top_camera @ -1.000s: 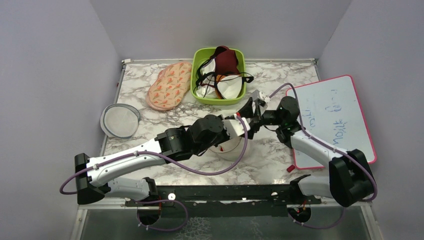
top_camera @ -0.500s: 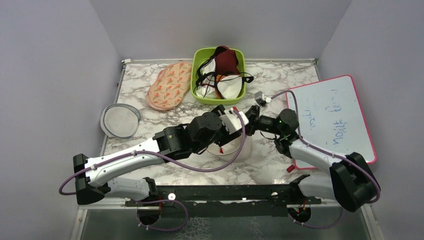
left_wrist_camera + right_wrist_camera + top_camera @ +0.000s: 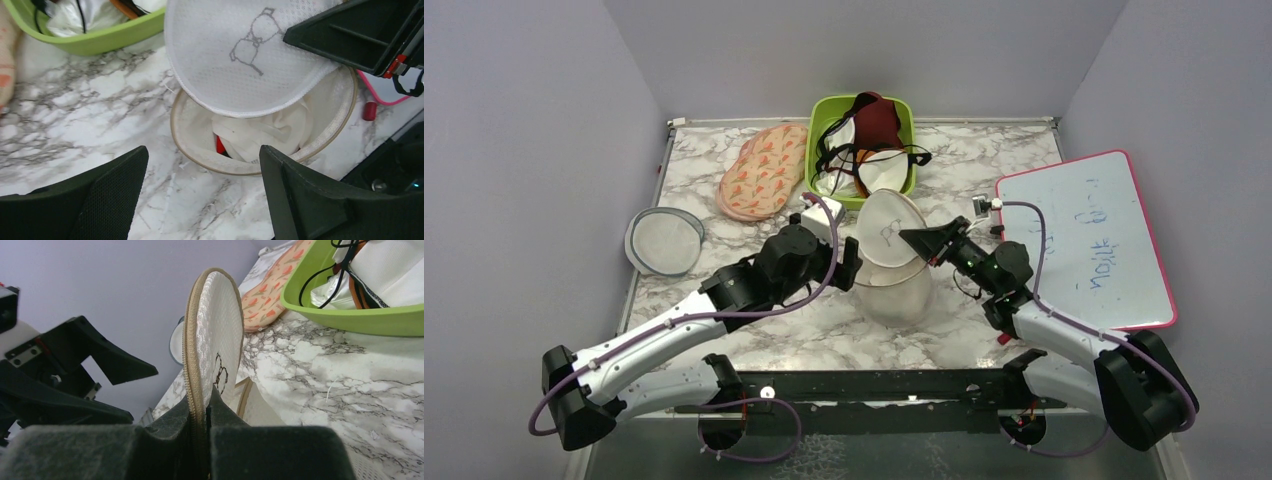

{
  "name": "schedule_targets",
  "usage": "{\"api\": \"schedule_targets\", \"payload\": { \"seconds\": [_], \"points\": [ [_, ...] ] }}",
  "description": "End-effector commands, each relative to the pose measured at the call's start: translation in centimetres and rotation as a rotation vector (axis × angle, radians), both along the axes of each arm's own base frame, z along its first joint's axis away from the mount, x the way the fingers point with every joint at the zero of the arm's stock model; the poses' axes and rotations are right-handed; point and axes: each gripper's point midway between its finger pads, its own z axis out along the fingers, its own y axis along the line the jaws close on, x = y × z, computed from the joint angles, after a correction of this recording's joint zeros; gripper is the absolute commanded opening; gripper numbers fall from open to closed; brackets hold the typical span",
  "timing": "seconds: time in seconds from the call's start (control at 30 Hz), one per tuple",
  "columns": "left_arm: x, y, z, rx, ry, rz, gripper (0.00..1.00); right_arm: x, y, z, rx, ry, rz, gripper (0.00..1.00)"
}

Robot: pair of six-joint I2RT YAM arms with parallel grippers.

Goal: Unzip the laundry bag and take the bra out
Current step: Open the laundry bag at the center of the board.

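Your laundry bag (image 3: 896,295) sits unzipped on the tabletop (image 3: 824,330), with white cloth (image 3: 260,132) and a red sliver of bra (image 3: 220,146) inside. Your right end effector (image 3: 914,238) pinches its raised lid (image 3: 889,228); your left end effector (image 3: 852,265) gapes wide beside it.

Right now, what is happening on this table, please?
The right claw is shut on the flap of the laundry bag and holds it up, so the bag is open. The left claw is open and faces the opening. Inside, only a bit of the red bra shows under white cloth; it is not yet removed.
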Motion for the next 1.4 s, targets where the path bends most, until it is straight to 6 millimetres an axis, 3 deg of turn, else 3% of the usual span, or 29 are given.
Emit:
{"api": "schedule_targets", "payload": {
  "seconds": [0.0, 0.13, 0.3, 0.43, 0.57, 0.93, 1.13, 1.23, 1.37],
  "points": [
    [0.2, -2.6, 1.0, -0.24, 0.107, -0.075, 0.77, 0.2, 0.3, 1.0, 0.038, -0.003, 0.01, 0.04],
    [2.1, -3.2, 2.5, -0.445, 0.132, -0.158, 0.77, -0.6, 1.3, 1.1, 0.015, -0.015, 0.096, 0.04],
    [4.6, -1.7, 1.7, -0.626, 0.19, -0.129, 0.78, -1.5, 2.5, 2.2, -0.001, -0.044, 0.197, 0.04],
    [4.7, -1.7, 0.9, -0.694, 0.226, -0.167, 0.78, -2.0, 2.9, 2.7, 0.015, -0.042, 0.246, 0.04],
    [3.5, -2.5, 1.2, -0.711, 0.213, -0.272, 0.77, -2.3, 3.3, 3.3, 0.054, -0.031, 0.287, 0.04],
    [1.4, -2.8, 1.1, -0.73, 0.236, -0.371, 0.36, -2.9, 4.1, 3.9, 0.072, -0.027, 0.365, 0.06],
    [0.7, -2.5, 3.5, -0.732, 0.162, -0.408, 0.01, -1.7, 4.1, 0.6, -0.156, 0.012, 0.346, 0.23],
    [0.7, -2.0, 4.1, -0.693, 0.138, -0.38, 0.0, -1.0, 3.5, -1.5, -0.335, 0.023, 0.329, 0.42],
    [1.6, -0.9, 4.3, -0.61, 0.119, -0.291, 0.0, -0.6, 2.3, -1.6, -0.495, -0.001, 0.311, 0.65]
  ]
}}
